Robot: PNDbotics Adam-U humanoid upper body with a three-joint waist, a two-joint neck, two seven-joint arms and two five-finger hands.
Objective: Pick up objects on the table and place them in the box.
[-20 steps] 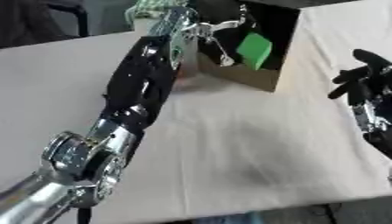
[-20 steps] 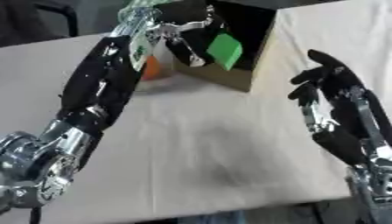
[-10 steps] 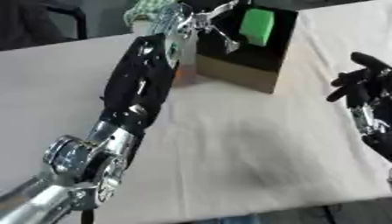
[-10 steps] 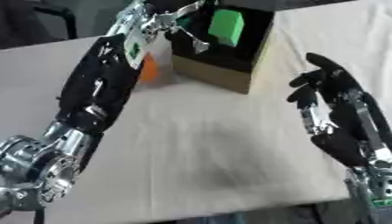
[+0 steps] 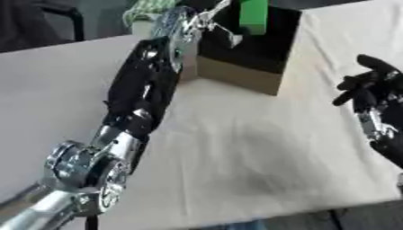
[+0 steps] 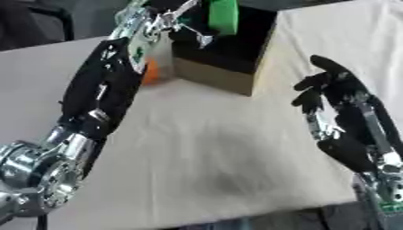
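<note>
A green block [image 5: 253, 15] hangs over the open top of the brown cardboard box [image 5: 237, 78] at the far middle of the table. My left arm stretches from the lower left up to it, and my left hand [image 6: 167, 19] is shut on the block, thin fingers curled beside it. Just left of the box, an orange object [image 6: 150, 74] lies on the cloth, half hidden behind my left forearm. My right hand [image 6: 340, 92] is held open at the right, fingers up, apart from everything.
A pale cloth [image 5: 260, 152] covers the table, whose front edge runs along the bottom. A dark chair frame [image 5: 67, 11] stands beyond the far left edge. The box's dark inside shows nothing I can make out.
My left hand has carried the green block upward and farther over the box's opening. The right hand has hardly moved.
</note>
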